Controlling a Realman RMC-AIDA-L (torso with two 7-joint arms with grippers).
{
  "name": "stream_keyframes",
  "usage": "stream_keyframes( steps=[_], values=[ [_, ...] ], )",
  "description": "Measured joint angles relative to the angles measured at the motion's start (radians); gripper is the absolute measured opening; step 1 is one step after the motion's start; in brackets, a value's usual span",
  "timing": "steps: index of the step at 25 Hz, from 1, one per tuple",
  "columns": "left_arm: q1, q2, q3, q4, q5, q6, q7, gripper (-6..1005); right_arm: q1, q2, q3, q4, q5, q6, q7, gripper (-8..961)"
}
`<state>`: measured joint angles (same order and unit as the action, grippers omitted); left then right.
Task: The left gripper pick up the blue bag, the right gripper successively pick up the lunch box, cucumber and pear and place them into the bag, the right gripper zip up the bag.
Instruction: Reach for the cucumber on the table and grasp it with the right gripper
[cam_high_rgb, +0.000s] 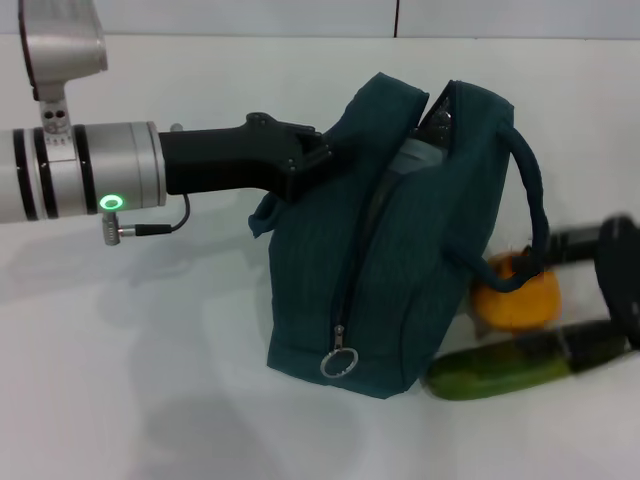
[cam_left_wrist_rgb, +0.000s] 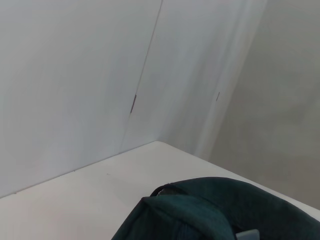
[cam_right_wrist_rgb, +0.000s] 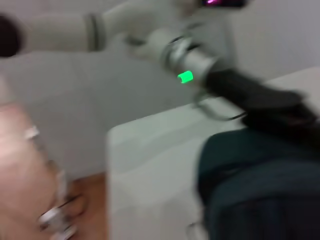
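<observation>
The blue bag (cam_high_rgb: 400, 250) stands upright mid-table with its top open and its zipper ring pull (cam_high_rgb: 338, 362) hanging low at the front. My left gripper (cam_high_rgb: 318, 158) reaches in from the left and is shut on the bag's upper left edge. A pale grey-blue piece (cam_high_rgb: 410, 158) shows inside the opening; I cannot tell whether it is the lunch box. The pear (cam_high_rgb: 515, 297) and the cucumber (cam_high_rgb: 495, 370) lie on the table right of the bag. My right gripper (cam_high_rgb: 548, 296) is blurred at the right edge with fingers apart, one above the pear, one over the cucumber's right end.
One loop handle (cam_high_rgb: 530, 215) of the bag hangs down over the pear. The bag's top (cam_left_wrist_rgb: 210, 210) shows in the left wrist view below bare walls. The right wrist view shows the bag (cam_right_wrist_rgb: 260, 195), the left arm's green light (cam_right_wrist_rgb: 185, 77) and the table's edge (cam_right_wrist_rgb: 112, 165).
</observation>
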<state>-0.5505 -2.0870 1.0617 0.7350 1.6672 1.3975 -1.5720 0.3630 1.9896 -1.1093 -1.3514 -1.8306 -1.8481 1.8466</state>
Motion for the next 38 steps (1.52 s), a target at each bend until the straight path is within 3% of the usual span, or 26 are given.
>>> stream_keyframes(
  steps=[4, 10, 15, 20, 38],
  values=[
    [-0.002, -0.001, 0.027, 0.003, -0.001, 0.0, 0.001, 45, 0.05, 0.005, -0.003, 0.002, -0.062, -0.073, 0.014, 800],
    [-0.001, -0.001, 0.034, 0.001, -0.002, 0.0, 0.007, 45, 0.116, 0.021, -0.092, 0.009, -0.173, -0.008, 0.073, 803],
    [-0.001, -0.002, 0.029, 0.001, -0.009, -0.002, 0.009, 45, 0.168, 0.023, -0.232, 0.04, -0.258, 0.089, 0.138, 805],
    [0.0, -0.002, 0.034, 0.0, -0.01, -0.012, 0.013, 45, 0.22, 0.024, -0.289, 0.082, -0.316, 0.115, 0.175, 847],
    [-0.002, -0.004, 0.034, -0.002, -0.031, -0.015, 0.018, 45, 0.257, 0.031, -0.427, 0.12, -0.442, 0.188, 0.196, 860]
  ],
)
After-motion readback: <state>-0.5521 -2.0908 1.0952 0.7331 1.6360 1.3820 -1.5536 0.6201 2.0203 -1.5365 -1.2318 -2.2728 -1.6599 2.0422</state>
